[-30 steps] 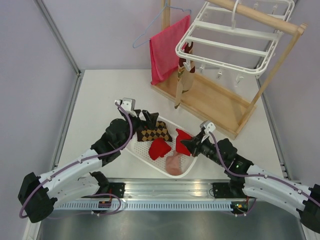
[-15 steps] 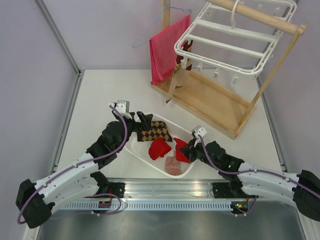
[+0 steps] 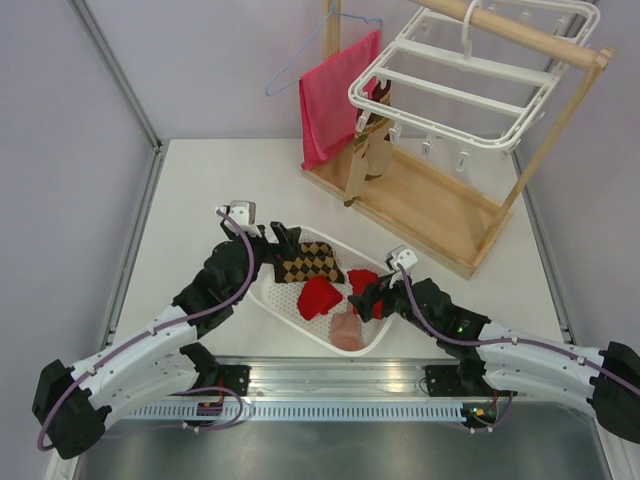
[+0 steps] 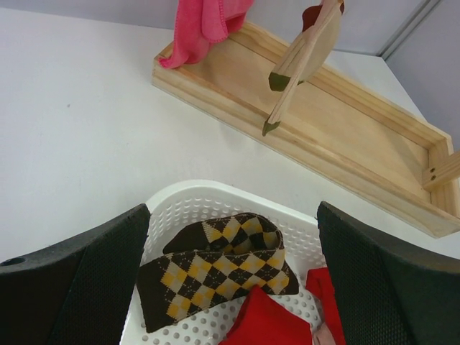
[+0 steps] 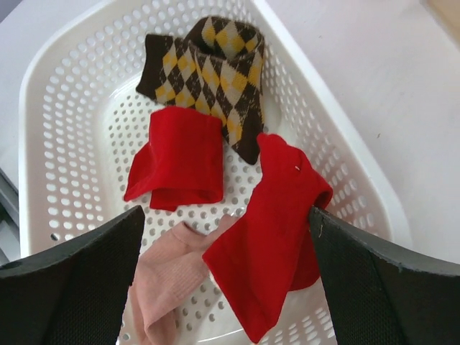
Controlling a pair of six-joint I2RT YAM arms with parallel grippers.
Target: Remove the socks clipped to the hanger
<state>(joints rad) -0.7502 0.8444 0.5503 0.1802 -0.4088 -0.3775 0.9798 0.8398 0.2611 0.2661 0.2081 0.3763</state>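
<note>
Your large white plastic rectangular drying frame (image 3: 460,90) hangs far right on the wooden stand (image 3: 430,205). A cream, olive-tipped sock (image 3: 368,160) is clipped at its near-left corner, long axis vertical, toe down, well beyond both grippers. The white perforated basket (image 5: 65,65) holds brown-orange argyle socks (image 3: 310,262), two red socks (image 3: 318,296) and a pale pink sock (image 5: 169,277). The left gripper (image 3: 282,238) is spread over the argyle socks. The right gripper (image 3: 368,298) is spread over the right-hand red one.

White link shells joined by black joint housings are seen on the left arm (image 3: 140,350) and the right arm (image 3: 545,355). A purple cable (image 3: 215,305) is run along each. Black, finely textured fingers (image 4: 79,287) are shown in both wrist views.
</note>
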